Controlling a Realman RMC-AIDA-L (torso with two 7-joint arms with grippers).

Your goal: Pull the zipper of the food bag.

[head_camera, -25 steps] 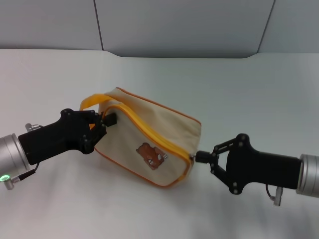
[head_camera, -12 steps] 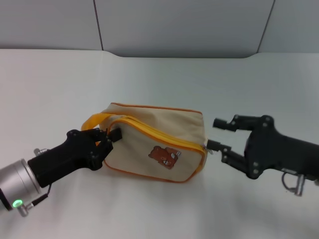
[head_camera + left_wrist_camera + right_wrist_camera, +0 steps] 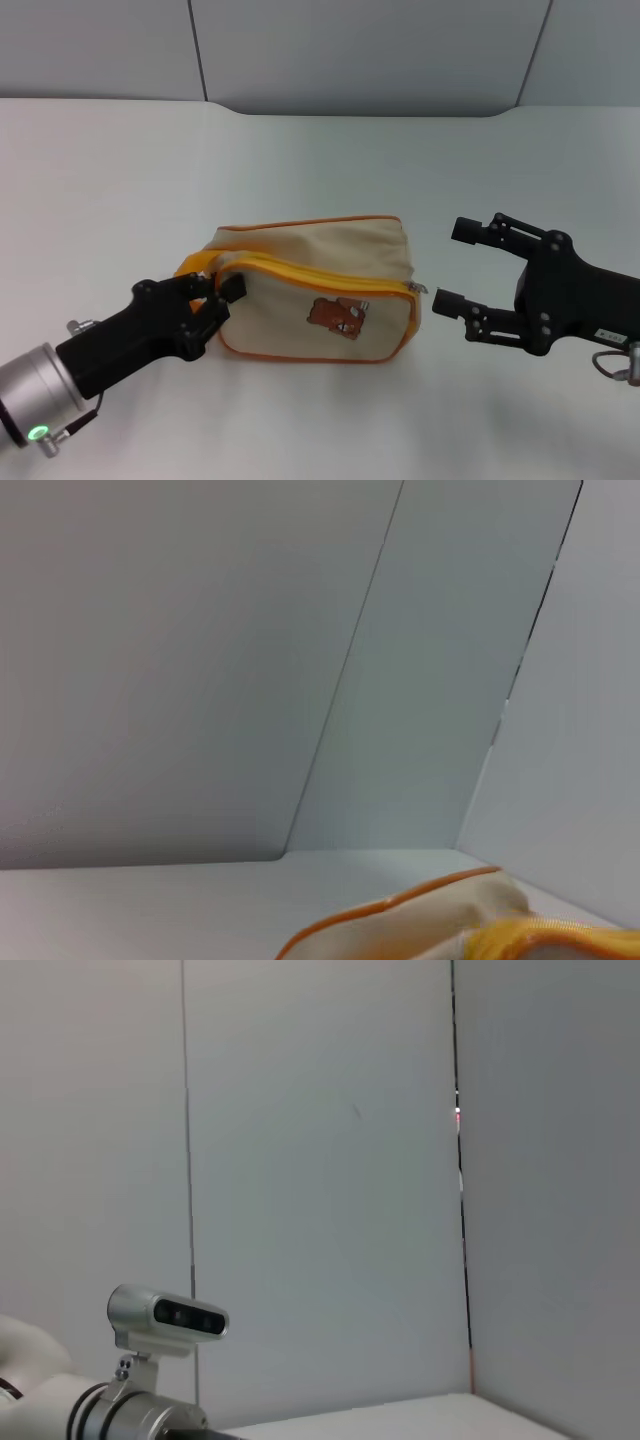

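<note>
The bag [image 3: 320,300] is pinched by the left tool [image 3: 215,298] as an anchor, while the right tool [image 3: 458,265] is spread beside the zipper [image 3: 330,277].

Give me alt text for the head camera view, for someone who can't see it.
A beige food bag with an orange zipper lies on a white table between two black grippers. The left gripper is shut on the bag's handle end; the right gripper is open just beside the silver pull-tab end.
</note>
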